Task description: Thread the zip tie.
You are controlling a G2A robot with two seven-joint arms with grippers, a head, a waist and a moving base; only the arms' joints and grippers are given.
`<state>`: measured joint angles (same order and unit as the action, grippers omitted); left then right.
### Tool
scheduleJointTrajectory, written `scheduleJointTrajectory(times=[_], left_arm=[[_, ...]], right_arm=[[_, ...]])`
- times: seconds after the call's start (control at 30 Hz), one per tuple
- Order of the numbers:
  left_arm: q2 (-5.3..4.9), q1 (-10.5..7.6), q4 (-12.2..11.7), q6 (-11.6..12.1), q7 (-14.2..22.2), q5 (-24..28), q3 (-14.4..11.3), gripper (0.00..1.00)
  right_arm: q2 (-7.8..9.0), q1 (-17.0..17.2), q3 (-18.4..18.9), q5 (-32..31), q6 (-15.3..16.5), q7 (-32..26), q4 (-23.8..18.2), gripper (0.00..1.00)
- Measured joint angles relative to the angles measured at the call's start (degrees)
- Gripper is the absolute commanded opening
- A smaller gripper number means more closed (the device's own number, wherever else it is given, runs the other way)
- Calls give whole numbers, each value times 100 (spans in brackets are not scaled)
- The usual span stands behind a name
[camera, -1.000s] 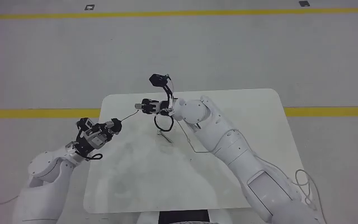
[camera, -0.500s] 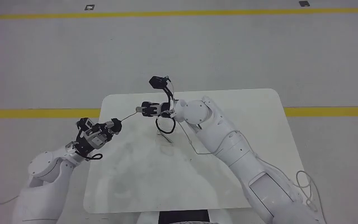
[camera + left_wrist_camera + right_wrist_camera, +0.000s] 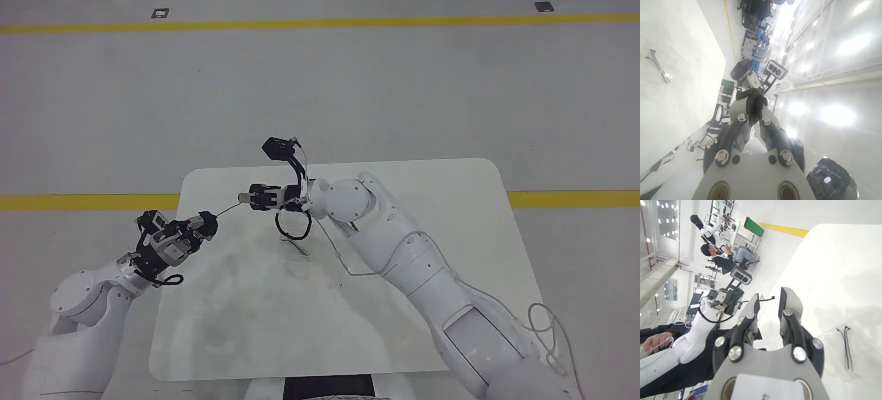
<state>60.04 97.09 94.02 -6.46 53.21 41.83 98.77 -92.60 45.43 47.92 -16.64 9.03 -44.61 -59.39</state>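
A thin black zip tie (image 3: 228, 210) hangs in the air over the table's left end, between the two grippers. My left gripper (image 3: 208, 224) is shut on one end of it; in the left wrist view its fingers (image 3: 738, 108) meet around the black strap. The tie's small square head (image 3: 773, 298) points toward my right gripper (image 3: 770, 300), which stands open, and the head shows in the gap between the fingertips. From above, the right gripper (image 3: 243, 198) sits right at the tie's free end.
The white table (image 3: 430, 250) has rounded corners, and its left edge lies close under the left gripper. A few spare black zip ties (image 3: 847, 347) lie on a clear plastic sheet near the table's middle, also visible from above (image 3: 297, 245).
My right gripper has shifted slightly left and nearer, closing in on the tie's free end. The left arm and the tie have stayed where they were.
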Motion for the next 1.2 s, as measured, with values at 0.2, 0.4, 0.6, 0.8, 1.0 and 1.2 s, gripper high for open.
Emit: scheduleJointTrajectory(times=[0.2,0.4,0.6,0.8,1.0,1.2], left_arm=[[0,0,0,0,0,0,0,0],[0,0,0,0,0,0,0,0],[0,0,0,0,0,0,0,0],[2,-6,4,5,-28,2,-12,100],[20,-33,20,186,-302,41,-91,100],[33,-49,0,343,-373,90,-187,100]], right_arm=[[-25,-73,-51,44,12,10,107,0],[-40,-122,-86,65,17,18,187,0],[-41,-109,-57,142,34,86,206,0],[-36,-37,15,329,18,152,188,0],[-30,69,82,447,-142,342,99,0],[-47,132,60,531,-251,456,8,0]])
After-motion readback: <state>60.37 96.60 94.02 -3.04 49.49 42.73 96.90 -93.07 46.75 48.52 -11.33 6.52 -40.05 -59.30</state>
